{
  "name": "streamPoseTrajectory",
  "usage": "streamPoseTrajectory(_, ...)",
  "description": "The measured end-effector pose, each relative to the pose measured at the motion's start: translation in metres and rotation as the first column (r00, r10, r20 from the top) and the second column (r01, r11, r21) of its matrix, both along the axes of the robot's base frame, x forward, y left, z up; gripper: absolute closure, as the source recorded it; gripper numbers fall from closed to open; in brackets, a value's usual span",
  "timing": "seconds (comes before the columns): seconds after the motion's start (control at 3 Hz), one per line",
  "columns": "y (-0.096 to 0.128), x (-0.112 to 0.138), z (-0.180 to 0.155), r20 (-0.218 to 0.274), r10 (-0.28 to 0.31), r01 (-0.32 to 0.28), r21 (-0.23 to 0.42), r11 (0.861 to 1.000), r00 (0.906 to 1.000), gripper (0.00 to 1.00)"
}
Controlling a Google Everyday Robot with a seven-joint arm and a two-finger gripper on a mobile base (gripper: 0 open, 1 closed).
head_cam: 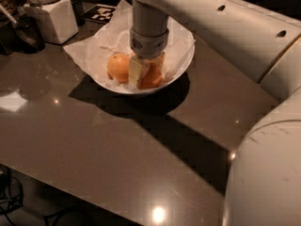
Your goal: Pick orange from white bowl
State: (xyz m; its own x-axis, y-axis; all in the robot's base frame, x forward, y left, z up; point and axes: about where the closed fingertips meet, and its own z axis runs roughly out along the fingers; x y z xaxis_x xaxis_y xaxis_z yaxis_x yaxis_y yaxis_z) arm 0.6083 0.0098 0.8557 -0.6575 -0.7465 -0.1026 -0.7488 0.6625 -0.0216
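Observation:
The white bowl [181,72], wide, shallow and lined with crumpled white paper, stands at the back of the dark table. Two oranges lie in it. One orange [118,67] rests free on the left side. My gripper [149,76] reaches straight down into the bowl from above. Its fingers sit on either side of the other orange [154,75], with the pale near finger [137,71] pressed against that orange's left side. The far finger is mostly hidden behind the fruit.
A square white jar [52,17] stands at the back left, beside a dark utensil holder [26,32]. A black-and-white tag [103,13] lies behind the bowl. My arm's large white links [263,140] fill the right side. The table's front edge [94,199] runs diagonally, with cables below.

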Motion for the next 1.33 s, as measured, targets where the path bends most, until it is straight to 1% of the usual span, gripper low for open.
streamPoseTrajectory(0.33, 0.002, -0.007, 0.021, 0.042, 0.027, -0.030, 0.058, 0.998, 0.9988, 1.00)
streamPoseTrajectory(0.67, -0.002, -0.014, 0.045, 0.066, 0.050, -0.058, 0.126, 0.990, 0.9966, 1.00)
streamPoseTrajectory(1.0, 0.000, -0.030, 0.073, 0.109, 0.134, -0.156, 0.221, 0.963, 0.9850, 1.00)
streamPoseTrajectory(1.33, 0.003, -0.033, 0.076, 0.119, 0.172, -0.196, 0.237, 0.952, 0.9779, 1.00)
